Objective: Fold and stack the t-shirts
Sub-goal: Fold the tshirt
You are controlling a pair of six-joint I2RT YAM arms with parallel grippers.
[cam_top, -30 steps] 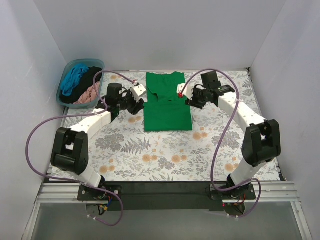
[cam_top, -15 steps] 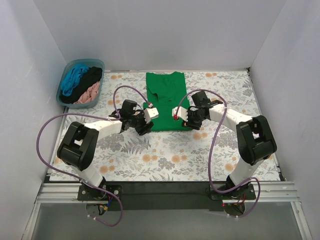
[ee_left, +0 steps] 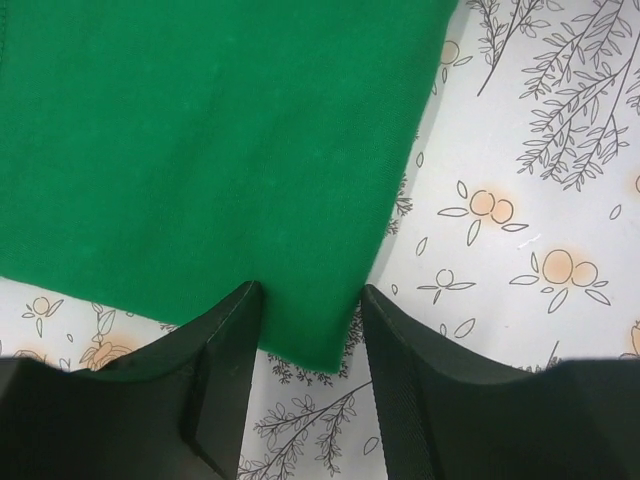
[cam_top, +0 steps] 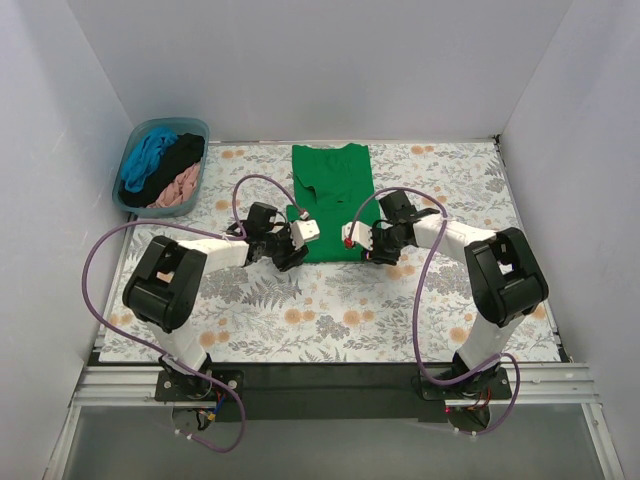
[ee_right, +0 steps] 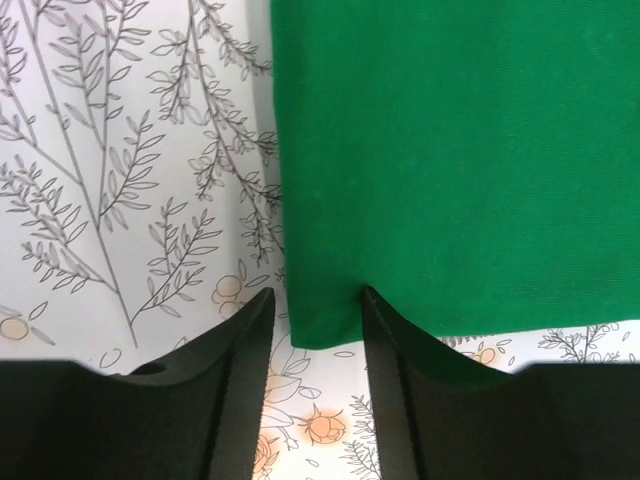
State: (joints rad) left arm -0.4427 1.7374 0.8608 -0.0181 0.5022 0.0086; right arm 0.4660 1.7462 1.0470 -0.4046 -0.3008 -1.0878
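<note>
The green t-shirt (cam_top: 335,195) lies flat toward the far edge of the worktop (cam_top: 450,300) — soft, light, likely to bunch; best taken at its near hem corners, which the left pincer (ee_left: 305,305) and right pincer (ee_right: 315,300) each straddle — jaws parted, not yet closed.

Green t-shirt (cam_top: 335,205) lies flat, sleeves folded in; other t-shirts (cam_top: 165,165) sit bunched far left.
</note>
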